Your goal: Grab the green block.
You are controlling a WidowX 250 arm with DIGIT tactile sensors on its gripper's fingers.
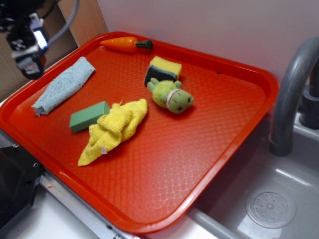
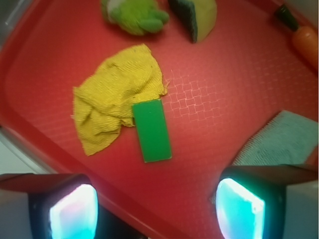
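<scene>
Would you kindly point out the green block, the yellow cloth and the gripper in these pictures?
green block [image 2: 151, 130]: wrist view, middle of its top face.
yellow cloth [image 1: 115, 127]: exterior view, middle of the crumpled folds.
gripper [image 2: 157, 208]: wrist view, midway between the two fingertips, which stand apart.

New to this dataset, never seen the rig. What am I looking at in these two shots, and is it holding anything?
It is a small robot arm with a two-fingered gripper. The exterior view looks at the scene from the side; the wrist view looks down from the arm itself, its fingers at the bottom edge. On the red tray lie the green block, its target, against a yellow cloth, plus a blue cloth, a plush toy, a yellow sponge and a toy carrot. The jaws are apart and hold nothing.
</scene>
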